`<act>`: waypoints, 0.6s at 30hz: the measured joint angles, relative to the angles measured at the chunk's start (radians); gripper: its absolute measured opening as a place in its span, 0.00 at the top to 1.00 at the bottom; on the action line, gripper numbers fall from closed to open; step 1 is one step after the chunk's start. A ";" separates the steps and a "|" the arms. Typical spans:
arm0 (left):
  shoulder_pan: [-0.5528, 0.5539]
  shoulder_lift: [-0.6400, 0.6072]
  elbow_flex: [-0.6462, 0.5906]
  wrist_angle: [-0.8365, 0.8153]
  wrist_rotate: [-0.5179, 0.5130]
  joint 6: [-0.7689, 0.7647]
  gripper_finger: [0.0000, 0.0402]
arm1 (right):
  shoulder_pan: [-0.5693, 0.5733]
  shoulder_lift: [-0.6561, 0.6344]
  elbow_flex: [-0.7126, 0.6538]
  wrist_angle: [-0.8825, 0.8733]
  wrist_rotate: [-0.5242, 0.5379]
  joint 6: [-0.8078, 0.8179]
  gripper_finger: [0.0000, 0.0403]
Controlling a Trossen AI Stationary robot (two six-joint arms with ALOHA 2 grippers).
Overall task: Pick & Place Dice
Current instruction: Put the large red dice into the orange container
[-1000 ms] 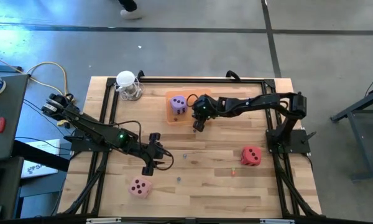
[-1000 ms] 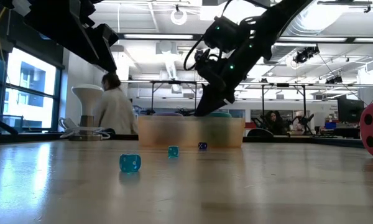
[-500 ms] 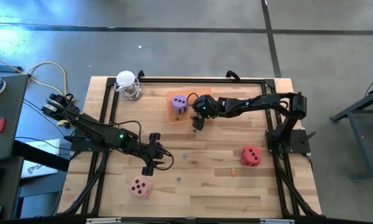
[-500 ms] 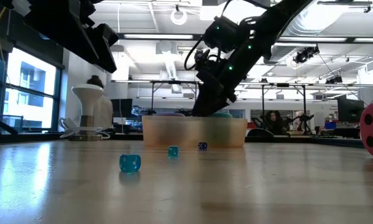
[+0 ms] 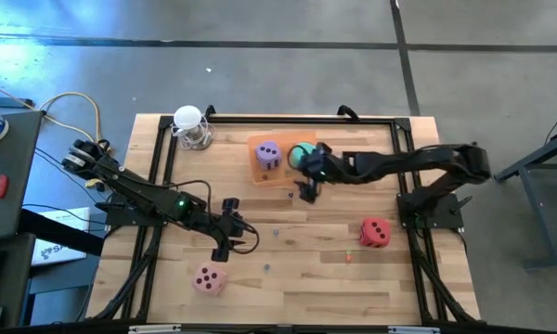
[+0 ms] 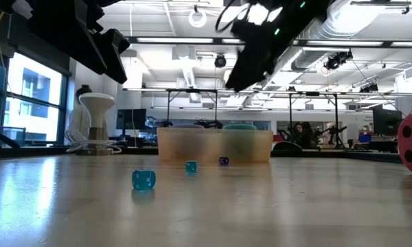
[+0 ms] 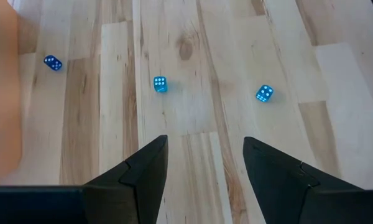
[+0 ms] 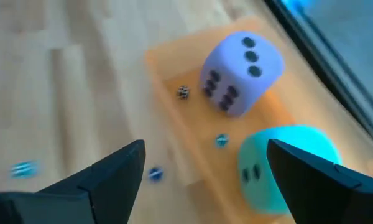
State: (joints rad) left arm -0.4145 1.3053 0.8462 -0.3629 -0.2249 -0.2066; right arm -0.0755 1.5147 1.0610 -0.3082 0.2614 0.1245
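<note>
A purple die point(image 5: 268, 155) and a teal-green die point(image 5: 302, 150) rest side by side in the shallow orange tray point(image 5: 257, 174) at the far middle of the table. In the right wrist view both dice point(image 8: 242, 73) point(image 8: 285, 168) lie just ahead of my right gripper point(image 8: 205, 180), which is open and holds nothing. In the high view that gripper point(image 5: 308, 190) hangs raised by the tray's near right corner. The red die point(image 5: 375, 232) sits on the table at the right, the pink die point(image 5: 209, 278) at the near left. My left gripper point(image 5: 225, 249) waits open above bare wood near the pink die.
Tiny blue dice point(image 7: 160, 84) point(image 7: 265, 93) point(image 7: 52, 63) lie scattered on the wood ahead of my left gripper, and more tiny ones lie in the tray point(image 8: 221, 140). A white round object point(image 5: 190, 125) stands at the far left corner. A person point(image 6: 77, 123) shows in the room behind.
My right gripper has opened and let go of a tiny die, which now rests in the tray beside the purple die. The gripper has then risen.
</note>
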 joint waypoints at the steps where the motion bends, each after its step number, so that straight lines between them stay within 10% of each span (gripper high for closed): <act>1: 0.000 0.000 -0.002 0.001 0.000 0.000 0.50 | 0.017 -0.029 0.000 -0.048 -0.004 0.023 0.19; 10: 0.000 0.000 -0.011 0.006 0.000 -0.002 0.50 | 0.165 -0.236 0.000 -0.404 -0.133 0.296 0.19; 18: 0.000 0.000 -0.011 0.013 0.000 -0.003 0.50 | 0.250 -0.265 -0.001 -0.355 -0.136 0.341 0.19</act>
State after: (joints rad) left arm -0.4145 1.3056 0.8352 -0.3498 -0.2249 -0.2099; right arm 0.1742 1.2500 1.0595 -0.6636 0.1252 0.4653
